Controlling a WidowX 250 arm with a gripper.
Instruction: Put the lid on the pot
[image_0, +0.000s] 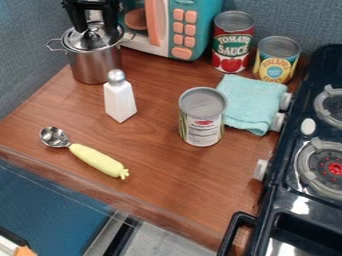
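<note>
The gripper (95, 23) hangs at the top left, directly over the pot, its two black fingers apart on either side of the lid's knob. Beneath it the shiny metal lid (99, 41) lies across the top of the pot and looks roughly level. The silver pot (95, 65) stands upright on the wooden counter, a wire handle sticking out at its left. Part of the lid's back edge is hidden by the gripper.
A white shaker with a silver top (120, 102) stands just in front of the pot. A toy microwave (190, 30) is to its right. Cans (202, 125), a teal cloth (252, 102), a yellow-handled scoop (93, 157) and the black stove (287, 205) are farther off.
</note>
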